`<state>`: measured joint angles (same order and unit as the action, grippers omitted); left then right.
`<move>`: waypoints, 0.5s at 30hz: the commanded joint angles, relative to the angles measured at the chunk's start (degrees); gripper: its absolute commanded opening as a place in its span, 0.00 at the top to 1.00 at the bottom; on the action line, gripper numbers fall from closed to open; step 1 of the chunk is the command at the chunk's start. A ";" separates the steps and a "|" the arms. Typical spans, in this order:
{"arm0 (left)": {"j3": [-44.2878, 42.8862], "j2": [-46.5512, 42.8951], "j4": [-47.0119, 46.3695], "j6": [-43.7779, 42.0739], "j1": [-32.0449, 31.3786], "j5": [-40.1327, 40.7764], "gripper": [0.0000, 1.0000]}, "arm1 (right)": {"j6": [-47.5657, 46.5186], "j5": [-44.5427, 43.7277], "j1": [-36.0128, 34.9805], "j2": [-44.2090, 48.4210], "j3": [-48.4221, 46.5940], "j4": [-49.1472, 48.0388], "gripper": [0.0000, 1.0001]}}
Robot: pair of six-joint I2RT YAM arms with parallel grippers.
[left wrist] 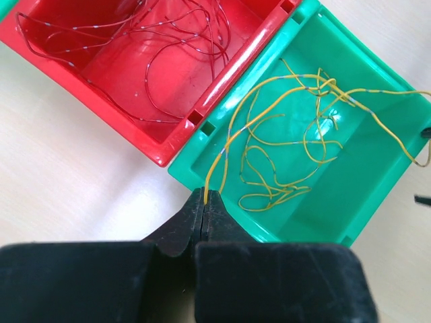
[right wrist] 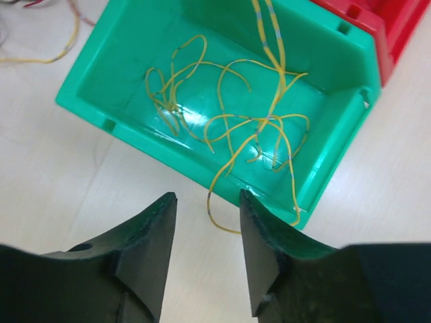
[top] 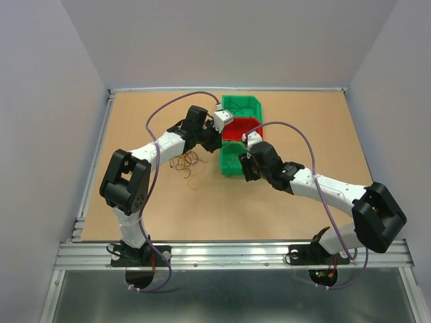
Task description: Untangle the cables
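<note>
On the table [top: 303, 134], around the green bin [right wrist: 135, 40] taken as landmark: sorting of coloured cables, yellow stage.

Left arm [top: 158, 145] and right arm [top: 323, 185] both reach in towards the bin, one from each side. The red bin [left wrist: 222, 81] stands wall to wall against it and holds reddish cables [left wrist: 168, 60].

The left gripper [left wrist: 205, 202], just outside the green bin's rim, is clamped on the end of a yellow strand [left wrist: 232, 128] that runs up over the rim and into the bin. The right gripper [right wrist: 207, 195], at the opposite wall, has its jaws partly apart and holds nothing. A loop [right wrist: 211, 202] of yellow wire hangs over the wall, down in the gap between them, touching neither as far as can be seen.

Yellow cables [right wrist: 269, 120] lie loosely coiled on the green bin's floor. A small unsorted tangle [top: 188, 163] rests on the table to the left of the bin.

Step in hand, as judged: laying the yellow strand wholly inside the green bin. The next move likely calls for a pinch on the overhanging loop and a lift over the wall, or for the left jaws to let the end go. The wire is hair-thin and springy, so a grip off centre may miss it.
</note>
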<state>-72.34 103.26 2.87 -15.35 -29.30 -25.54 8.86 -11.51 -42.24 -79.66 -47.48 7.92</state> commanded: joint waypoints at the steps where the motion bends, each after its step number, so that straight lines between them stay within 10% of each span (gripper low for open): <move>1: -0.44 -2.10 -0.06 -0.90 -0.67 -0.12 1.00 | 2.03 -8.17 0.05 -3.40 -2.00 3.94 0.54; 15: -0.96 -1.75 0.46 -1.17 -1.02 0.05 1.00 | 2.74 -13.01 0.05 -3.14 -3.14 4.65 0.99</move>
<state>-72.34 103.26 2.94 -15.64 -29.91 -25.26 10.85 -22.59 -42.35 -82.24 -49.28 8.69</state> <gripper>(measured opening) 0.034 0.022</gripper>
